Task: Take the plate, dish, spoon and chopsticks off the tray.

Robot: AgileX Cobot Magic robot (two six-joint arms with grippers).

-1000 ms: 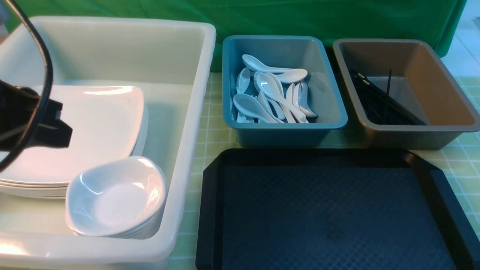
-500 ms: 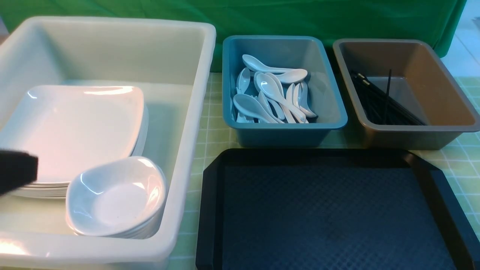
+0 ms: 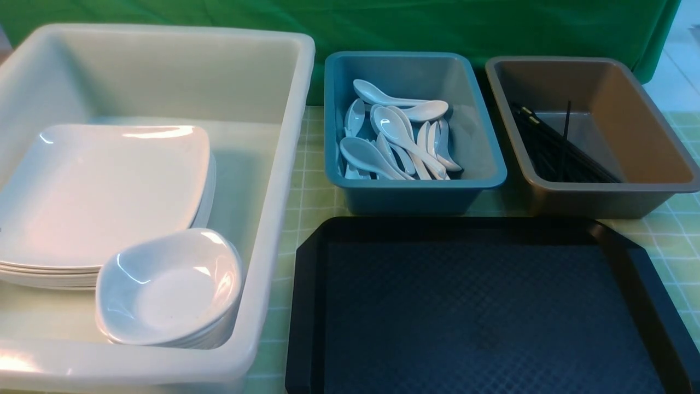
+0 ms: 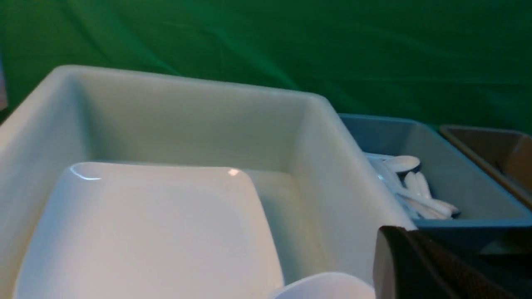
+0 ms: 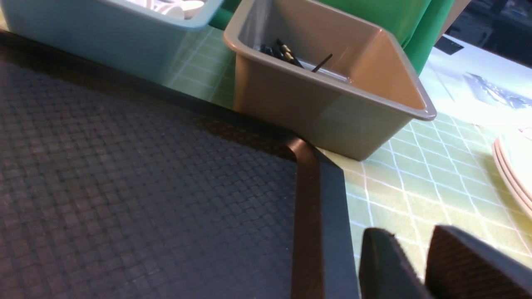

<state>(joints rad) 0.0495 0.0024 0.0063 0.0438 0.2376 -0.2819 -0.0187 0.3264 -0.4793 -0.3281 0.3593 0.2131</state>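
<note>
The tray [image 3: 481,306] lies bare at the near right part of the desk [image 3: 311,191], its diamond-textured floor carrying nothing. Just behind its far edge stand 2 small bins. The blue bin [image 3: 415,189] holds a heap of white spoons [image 3: 396,137]; the grey-brown bin [image 3: 601,194] to its right holds a bundle of black chopsticks [image 3: 558,150], lying along its left wall, with 1 stick leaning upright.

Along the desk's left side sits a large white bin [image 3: 295,109]. Inside it a stack of plates [image 3: 104,191] fills the left part, and a stack of small deep dishes [image 3: 169,287] rests in its near right corner, overlapping the plates' near edge.

Neither arm shows in the front view. In the left wrist view the left gripper [image 4: 419,265] appears only as a dark fingertip at the picture's edge, near the white bin's right wall – its jaws are clenched together and hold nothing. In the right wrist view the right gripper [image 5: 419,265] shows just right of the tray's right rim, well short of its far right corner; 2 dark fingertips [image 5: 382,265] show with a narrow gap between them, nothing in it – the jaws stand slightly parted
</note>
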